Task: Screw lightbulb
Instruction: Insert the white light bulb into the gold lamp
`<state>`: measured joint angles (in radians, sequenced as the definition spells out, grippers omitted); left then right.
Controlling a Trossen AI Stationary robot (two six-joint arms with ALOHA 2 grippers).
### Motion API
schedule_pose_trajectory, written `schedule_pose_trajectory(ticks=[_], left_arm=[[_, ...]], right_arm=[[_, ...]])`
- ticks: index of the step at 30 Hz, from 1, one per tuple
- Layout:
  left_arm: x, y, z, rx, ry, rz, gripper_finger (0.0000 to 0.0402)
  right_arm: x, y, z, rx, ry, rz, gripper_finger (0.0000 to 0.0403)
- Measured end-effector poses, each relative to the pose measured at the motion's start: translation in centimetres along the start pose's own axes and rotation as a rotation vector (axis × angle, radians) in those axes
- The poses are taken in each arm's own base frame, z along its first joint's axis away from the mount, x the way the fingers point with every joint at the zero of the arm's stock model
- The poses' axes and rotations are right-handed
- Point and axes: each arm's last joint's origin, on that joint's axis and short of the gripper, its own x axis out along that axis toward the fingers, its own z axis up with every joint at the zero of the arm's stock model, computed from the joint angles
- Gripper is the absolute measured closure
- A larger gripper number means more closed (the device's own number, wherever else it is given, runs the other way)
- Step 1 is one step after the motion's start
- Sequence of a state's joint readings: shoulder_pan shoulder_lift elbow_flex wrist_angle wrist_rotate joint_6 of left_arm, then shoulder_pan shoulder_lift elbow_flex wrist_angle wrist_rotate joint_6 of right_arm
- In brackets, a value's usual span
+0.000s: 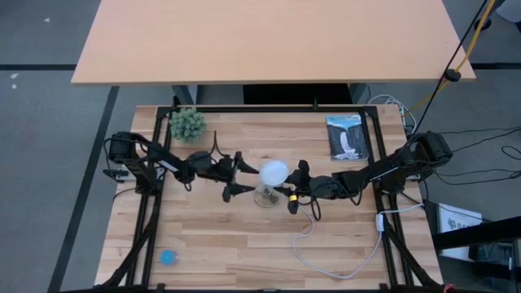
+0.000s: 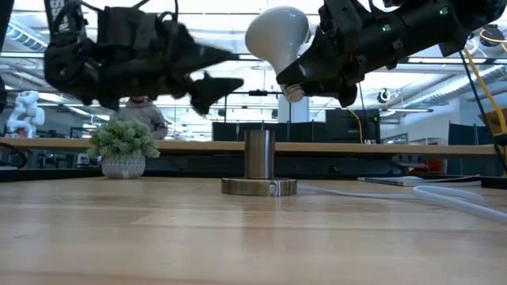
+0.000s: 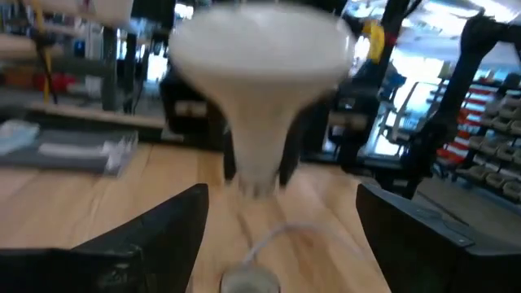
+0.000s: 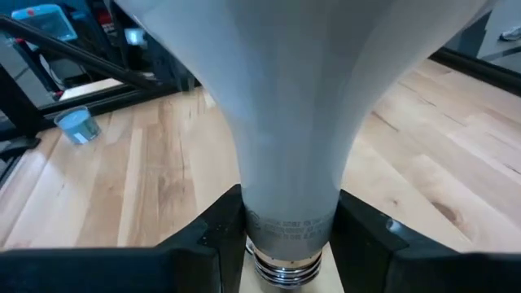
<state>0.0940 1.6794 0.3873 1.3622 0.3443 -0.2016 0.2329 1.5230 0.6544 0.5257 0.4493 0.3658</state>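
The white frosted lightbulb (image 2: 276, 33) is in the air above the silvery socket (image 2: 259, 162), which stands on its round base on the wooden table (image 1: 212, 236). My right gripper (image 1: 293, 193) comes from the table's right and is shut on the bulb. My left gripper (image 1: 241, 177) hangs open and empty just left of the globe, and its own view shows the bulb (image 3: 260, 73) ahead between its spread fingers. The socket's white cord (image 1: 342, 262) trails toward the near right. My right gripper pinches the bulb's narrow neck (image 4: 285, 191) between its two fingers (image 4: 207, 236), just above the threaded screw base (image 4: 283, 267). The fingers come from the table's right, across the neck. The bulb is lifted clear and tilted, globe up and to the left, base (image 2: 294, 93) down over the socket.
A small potted plant (image 1: 188, 124) stands at the far left and a book (image 1: 348, 136) lies at the far right. A small blue object (image 1: 168, 257) sits near the front left corner. A second tabletop (image 1: 269, 41) lies beyond the far edge.
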Motion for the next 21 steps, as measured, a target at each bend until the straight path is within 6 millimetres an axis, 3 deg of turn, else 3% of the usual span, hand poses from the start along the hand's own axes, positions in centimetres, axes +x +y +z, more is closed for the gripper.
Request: schedule_pose_trajectory(ticks=[7, 14, 21], left_arm=[[-0.8, 0.1, -1.5, -0.069, 0.106, 0.059, 0.0085], [-0.1, 0.6, 0.7, -0.011, -0.078, 0.125, 0.0085], [0.5, 0.5, 1.0, -0.013, -0.085, 0.119, 0.0085]], right_arm=[[0.1, 0.2, -0.3, 0.009, 0.017, 0.009, 0.0266], [0.0, 0.2, -0.4, 0.007, 0.019, 0.012, 0.0266], [0.0, 0.2, -0.4, 0.006, 0.021, 0.013, 0.0266]])
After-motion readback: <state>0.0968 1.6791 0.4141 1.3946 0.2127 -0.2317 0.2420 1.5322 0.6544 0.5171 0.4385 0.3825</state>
